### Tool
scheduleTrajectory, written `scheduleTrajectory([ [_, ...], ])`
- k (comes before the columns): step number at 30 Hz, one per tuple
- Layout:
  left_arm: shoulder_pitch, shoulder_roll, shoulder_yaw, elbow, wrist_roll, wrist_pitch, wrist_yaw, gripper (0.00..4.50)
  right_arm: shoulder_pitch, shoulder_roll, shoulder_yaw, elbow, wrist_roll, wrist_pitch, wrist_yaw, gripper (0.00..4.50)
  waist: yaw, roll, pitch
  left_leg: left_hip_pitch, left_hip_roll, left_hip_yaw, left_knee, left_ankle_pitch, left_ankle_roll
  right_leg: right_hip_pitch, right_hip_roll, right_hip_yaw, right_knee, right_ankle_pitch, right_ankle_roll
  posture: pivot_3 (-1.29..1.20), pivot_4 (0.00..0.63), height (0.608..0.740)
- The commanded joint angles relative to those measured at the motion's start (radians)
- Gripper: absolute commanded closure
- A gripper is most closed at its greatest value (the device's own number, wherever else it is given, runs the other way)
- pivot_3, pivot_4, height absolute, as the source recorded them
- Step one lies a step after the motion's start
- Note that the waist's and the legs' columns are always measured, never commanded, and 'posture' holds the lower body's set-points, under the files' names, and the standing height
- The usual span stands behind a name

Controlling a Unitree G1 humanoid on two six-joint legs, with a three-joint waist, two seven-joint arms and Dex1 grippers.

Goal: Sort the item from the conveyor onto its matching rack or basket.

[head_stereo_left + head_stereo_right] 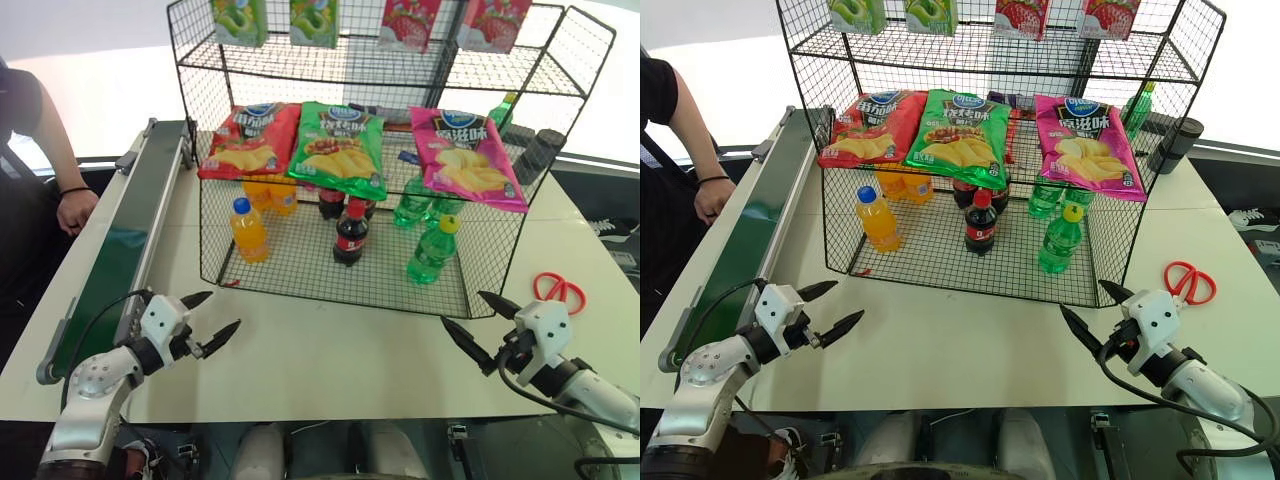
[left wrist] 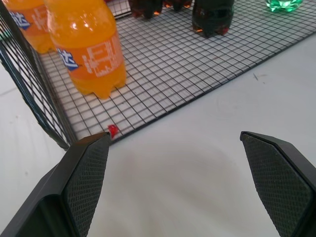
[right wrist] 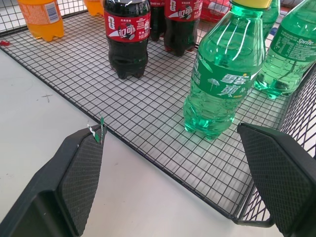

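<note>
While both tools hang empty with fingers apart, the green soda bottle is seen upright in the basket, just ahead of the right tool. It is judged light, smooth, slightly squeezable; mid-body is where it is best taken.

- The green soda bottle, yellow-capped and translucent, stands upright in the rack's lowest tier, near the right front corner, with more green bottles behind it.
- The conveyor, a dark green belt between grey rails, runs along the table's left edge with nothing on it.
- The black wire rack sits mid-table, its basket floor holding orange, cola and green bottles.
</note>
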Motion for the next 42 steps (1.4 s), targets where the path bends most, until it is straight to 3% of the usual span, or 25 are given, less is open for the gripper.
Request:
scheduleTrajectory([
  [1, -0.002, 0.011, 0.027, -0.031, -0.025, -0.004, -0.011, 0.00, -0.007, -0.004, -0.022, -0.016, 0.009, -0.022, -0.002, 0.08, 0.000, 0.000, 0.000, 0.000, 0.000, 0.000, 0.000, 0.000, 0.000, 0.000, 0.000, 0.000, 0.000, 0.000, 0.000, 0.00, 0.150, 0.740],
  [42, -0.015, -0.022, -0.003, -0.032, 0.018, 0.005, 0.063, 0.00, -0.047, 0.004, 0.002, 0.008, -0.016, -0.036, -0.023, 0.08, 0.000, 0.000, 0.000, 0.000, 0.000, 0.000, 0.000, 0.000, 0.000, 0.000, -0.001, 0.000, 0.000, 0.000, 0.000, 0.00, 0.150, 0.740],
])
